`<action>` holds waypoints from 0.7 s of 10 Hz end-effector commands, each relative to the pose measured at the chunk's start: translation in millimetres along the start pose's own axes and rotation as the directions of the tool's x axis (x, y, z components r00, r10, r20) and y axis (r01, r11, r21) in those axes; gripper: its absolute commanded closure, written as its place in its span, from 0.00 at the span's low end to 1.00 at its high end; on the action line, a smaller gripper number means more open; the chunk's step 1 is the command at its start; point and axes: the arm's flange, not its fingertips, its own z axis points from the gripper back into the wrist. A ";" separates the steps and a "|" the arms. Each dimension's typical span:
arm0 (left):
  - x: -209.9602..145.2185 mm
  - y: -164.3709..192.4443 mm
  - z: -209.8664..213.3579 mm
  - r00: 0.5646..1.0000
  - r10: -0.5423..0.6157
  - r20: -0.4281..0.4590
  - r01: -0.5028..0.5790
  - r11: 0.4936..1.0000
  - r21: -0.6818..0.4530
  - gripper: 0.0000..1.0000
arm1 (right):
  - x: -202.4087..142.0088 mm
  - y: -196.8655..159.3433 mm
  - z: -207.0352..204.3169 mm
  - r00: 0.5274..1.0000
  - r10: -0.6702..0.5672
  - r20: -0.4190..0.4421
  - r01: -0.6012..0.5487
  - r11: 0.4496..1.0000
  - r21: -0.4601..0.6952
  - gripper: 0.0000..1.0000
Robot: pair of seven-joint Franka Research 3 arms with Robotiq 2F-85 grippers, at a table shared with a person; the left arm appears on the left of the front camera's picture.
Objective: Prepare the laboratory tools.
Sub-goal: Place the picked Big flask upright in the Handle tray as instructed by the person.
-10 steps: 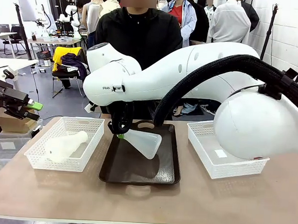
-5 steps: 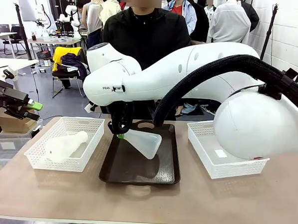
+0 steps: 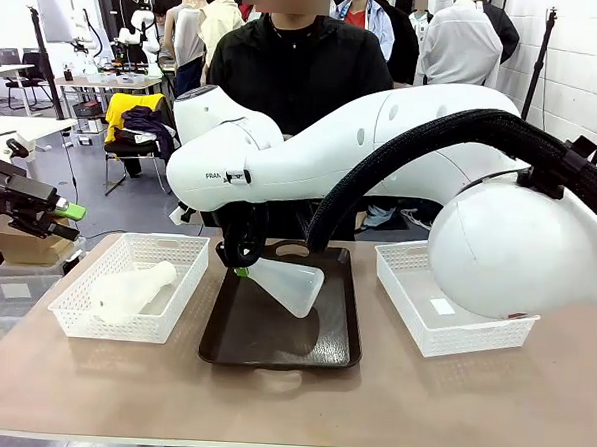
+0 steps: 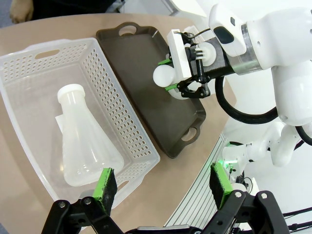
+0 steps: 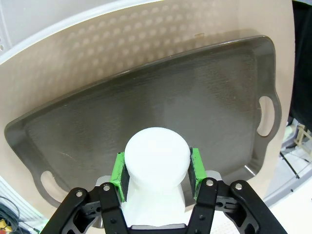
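Observation:
One translucent white flask (image 3: 287,285) hangs tilted over the dark tray (image 3: 327,350), and my right gripper (image 3: 242,265) is shut on its neck. In the right wrist view the green pads (image 5: 119,176) clamp the flask neck (image 5: 157,155) from both sides, with the tray (image 5: 97,126) below. I cannot tell whether the flask's base touches the tray. A second flask (image 3: 130,289) lies on its side in the left white basket (image 3: 180,295). My left gripper (image 3: 67,211) is open at the far left, off the table. From its wrist view it (image 4: 161,186) looks down on that flask (image 4: 84,146).
An empty-looking white lattice basket (image 3: 414,315) stands right of the tray, partly behind my right arm's base. A person in a dark top stands at the table's far edge. The bulky right arm spans the middle above the tray. Bare tabletop (image 3: 289,403) lies in front.
The person behind the table has shifted slightly to the right. Both arms and both flasks are as they were.

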 end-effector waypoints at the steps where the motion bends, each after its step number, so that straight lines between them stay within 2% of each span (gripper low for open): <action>1: -0.2 -0.4 2.0 1.000 -0.003 -0.001 0.003 1.000 0.001 0.00 | -0.2 0.7 0.6 1.000 0.000 0.010 0.000 1.000 -0.005 1.00; 7: -0.2 -0.4 2.0 1.000 -0.003 -0.001 0.003 1.000 0.001 0.00 | -0.2 0.7 0.6 1.000 0.000 0.010 0.000 1.000 -0.005 1.00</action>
